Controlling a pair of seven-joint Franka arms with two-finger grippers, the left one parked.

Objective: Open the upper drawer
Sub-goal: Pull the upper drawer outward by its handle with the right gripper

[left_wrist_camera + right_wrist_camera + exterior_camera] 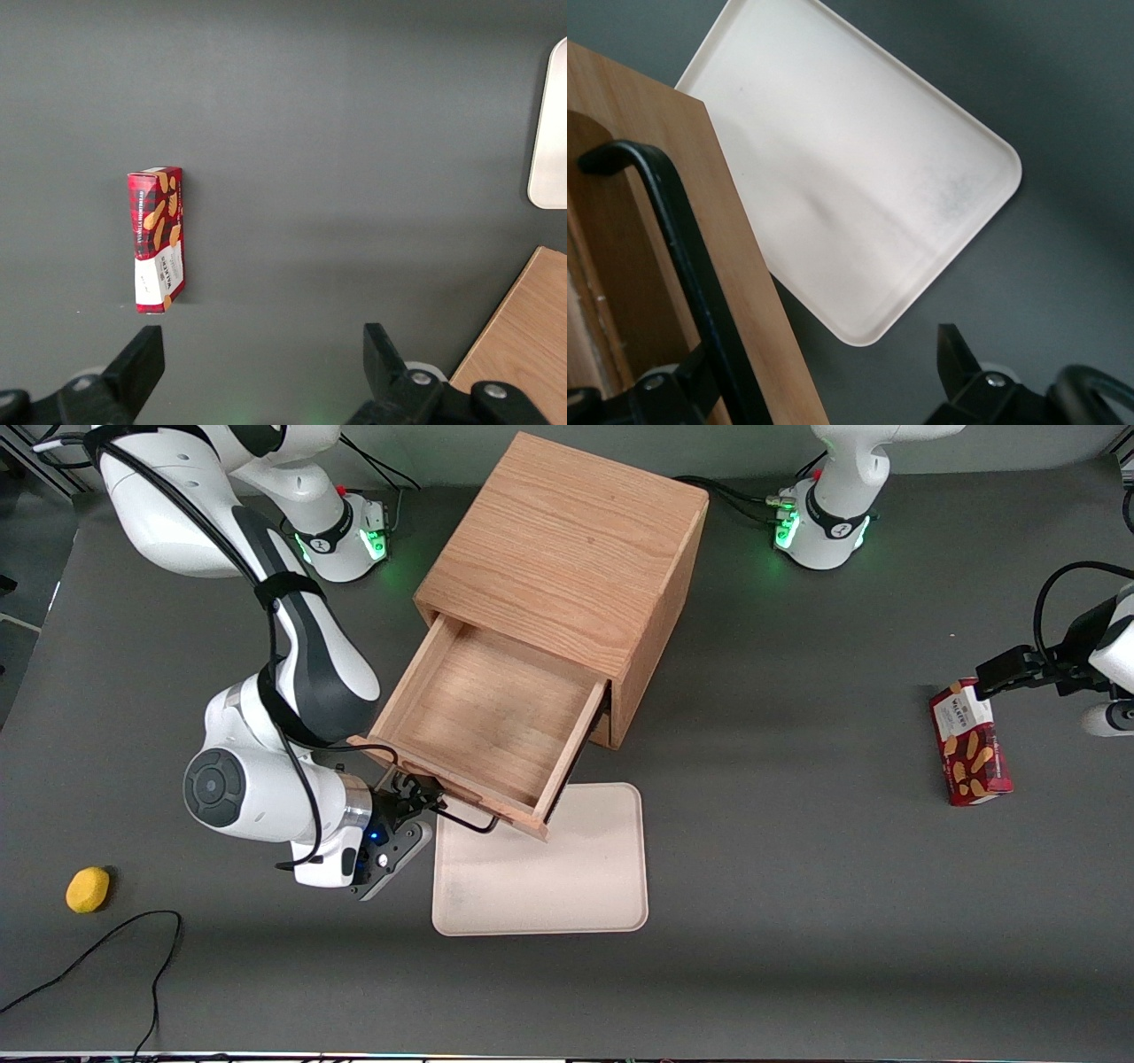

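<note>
**Upper drawer pulled out, gripper at handle, fingers spread**

Table (797,868): dark grey mat, carries everything.

Cabinet (567,549): oak box, stands mid-table near the edge farthest from the front camera, turned at an angle.

Upper drawer (483,717): slid well out of the cabinet front, inside bare. Its front panel overhangs the tray's corner.

Tray (540,868): cream, rounded corners, flat on the table in front of the cabinet, nearer the camera than the drawer.

Gripper (416,806): at the working arm's end of the drawer front, by the black handle (691,266). In the wrist view the fingers (957,363) stand apart; the handle bar runs close by one of them, not clamped.

Biscuit box (970,744): red, lying toward the parked arm's end of the table.

Yellow ball (88,889): toward the working arm's end, nearer the camera than the gripper.
</note>
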